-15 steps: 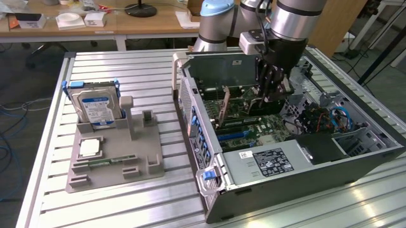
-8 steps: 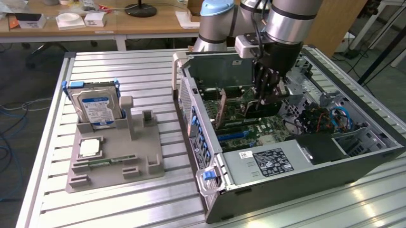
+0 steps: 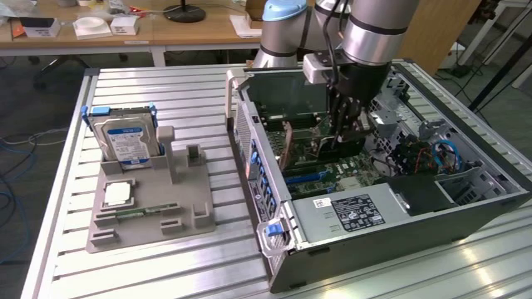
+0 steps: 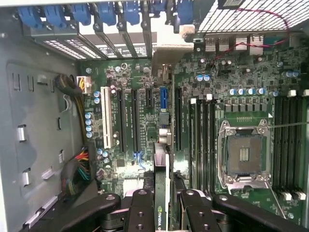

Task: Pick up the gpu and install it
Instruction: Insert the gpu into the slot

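Your gpu [image 4: 161, 174], the thin flat card with a green circuit board and a black cooler face, stands edge-on on the green motherboard [image 4: 227, 72] inside the open dark metal computer case [image 3: 415, 249]. As far as you can judge, it is already seated.

The main danger is a missed slot. The card's edge runs along the row of long black expansion slots [image 4: 133, 118], with the short blue slot [image 4: 163, 99] just beside its line. You cannot tell which slot it is in.

The card's far end points toward the rear openings with blue plastic clips [image 4: 104, 12].

The card lies between the two black fingers [image 4: 141, 210] of the gripper [image 4: 164, 208]. The fingers are opening at its flat sides, one finger beside each face, and the card reaches out past the fingertips toward the board.
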Robot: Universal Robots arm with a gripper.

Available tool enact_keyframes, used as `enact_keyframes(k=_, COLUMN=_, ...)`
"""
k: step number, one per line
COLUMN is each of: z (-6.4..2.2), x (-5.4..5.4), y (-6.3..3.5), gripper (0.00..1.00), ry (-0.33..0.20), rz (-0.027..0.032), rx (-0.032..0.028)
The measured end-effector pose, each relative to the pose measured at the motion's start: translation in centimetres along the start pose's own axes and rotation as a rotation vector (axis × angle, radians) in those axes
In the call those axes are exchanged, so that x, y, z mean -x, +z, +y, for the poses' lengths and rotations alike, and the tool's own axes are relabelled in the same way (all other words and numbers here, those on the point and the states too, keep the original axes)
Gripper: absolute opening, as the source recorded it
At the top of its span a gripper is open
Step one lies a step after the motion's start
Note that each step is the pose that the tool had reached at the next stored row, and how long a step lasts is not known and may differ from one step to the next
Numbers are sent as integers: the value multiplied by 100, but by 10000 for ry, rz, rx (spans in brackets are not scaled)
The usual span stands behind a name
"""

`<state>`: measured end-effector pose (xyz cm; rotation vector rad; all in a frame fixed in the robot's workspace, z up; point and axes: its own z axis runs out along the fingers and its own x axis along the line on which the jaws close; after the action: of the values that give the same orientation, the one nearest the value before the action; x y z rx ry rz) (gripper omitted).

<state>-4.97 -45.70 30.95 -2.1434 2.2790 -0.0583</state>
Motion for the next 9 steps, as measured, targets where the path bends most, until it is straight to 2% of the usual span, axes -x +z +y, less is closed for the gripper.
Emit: enact_keyframes(k=9, z=23, x=-2, y=116, gripper=26, ry=0, rz=1, rx=-13)
